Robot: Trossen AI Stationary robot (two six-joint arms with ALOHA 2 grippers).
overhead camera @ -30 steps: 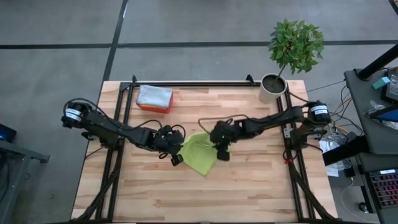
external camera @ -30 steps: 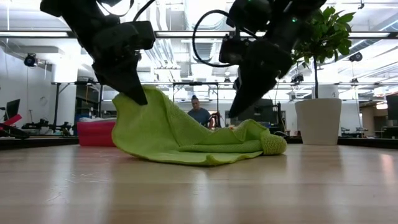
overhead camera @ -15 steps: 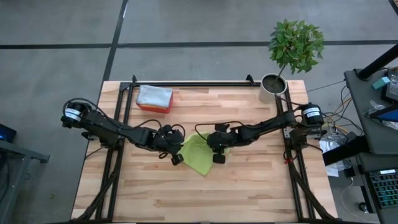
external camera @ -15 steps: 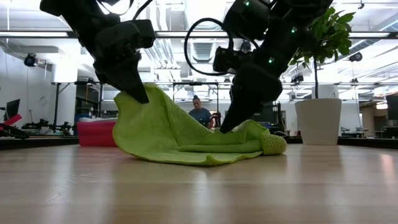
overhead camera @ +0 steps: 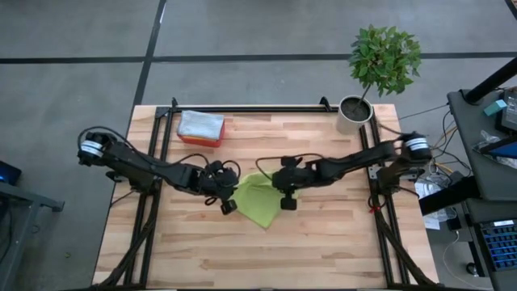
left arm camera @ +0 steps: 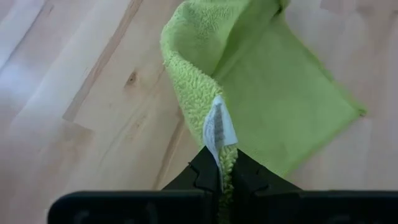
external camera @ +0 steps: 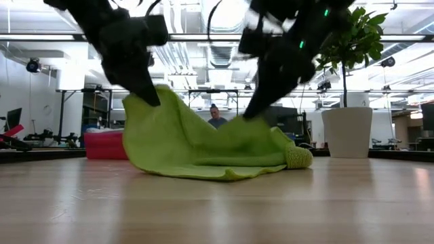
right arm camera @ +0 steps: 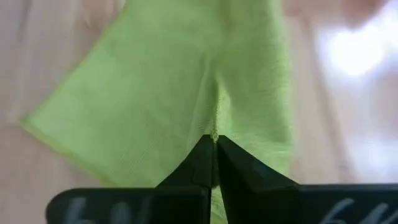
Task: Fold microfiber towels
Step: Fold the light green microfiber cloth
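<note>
The lime towel (overhead camera: 257, 200) hung between the left gripper (overhead camera: 225, 194) and right gripper (overhead camera: 283, 194), each clenched on an opposite edge above the table (overhead camera: 323, 242).

The high view looked straight down on the table (overhead camera: 323, 242); the low one faced level across it; both wrist cameras sat close above the lime green towel (left arm camera: 273, 106), shared by all.

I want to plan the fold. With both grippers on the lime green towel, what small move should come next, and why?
Probably lift together: the left gripper and the right gripper are each shut on the lime green microfiber towel, which mostly lies on the wooden table.
</note>
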